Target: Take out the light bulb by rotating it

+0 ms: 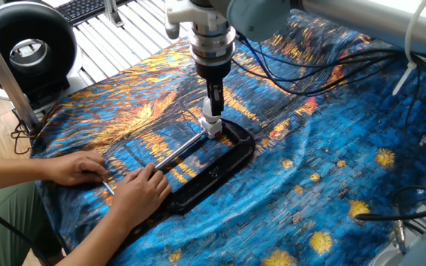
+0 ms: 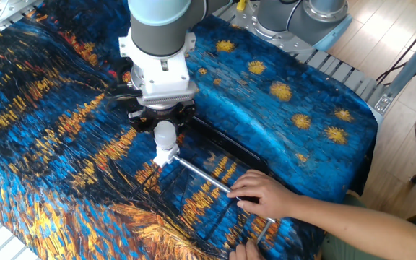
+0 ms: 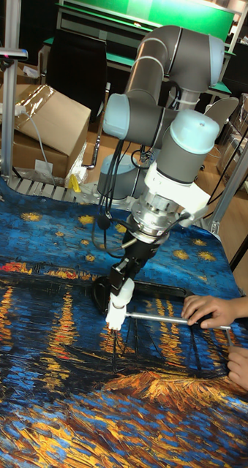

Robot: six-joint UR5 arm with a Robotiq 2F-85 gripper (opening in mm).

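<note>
The light bulb [image 2: 164,134] is small, white and frosted, and stands upright in a small white socket [image 2: 166,155] at the end of a metal rod [image 2: 208,178]. My gripper [image 2: 163,127] comes straight down on it, its dark fingers closed on the globe. In one fixed view the bulb [image 1: 211,118] shows just below the gripper [image 1: 211,108], above the socket [image 1: 214,132]. The tall fixed view shows the gripper [image 3: 122,284] tilted over the bulb [image 3: 123,294] and socket [image 3: 115,319]. The bulb's screw base is hidden.
A black tray [image 1: 237,157] lies on the blue and orange patterned cloth under the socket. A person's hands [image 1: 135,192] [image 2: 266,195] hold the rod [image 1: 180,150] down. Cables [image 1: 309,81] trail behind the arm. A black ring lamp [image 1: 28,48] stands at the far left.
</note>
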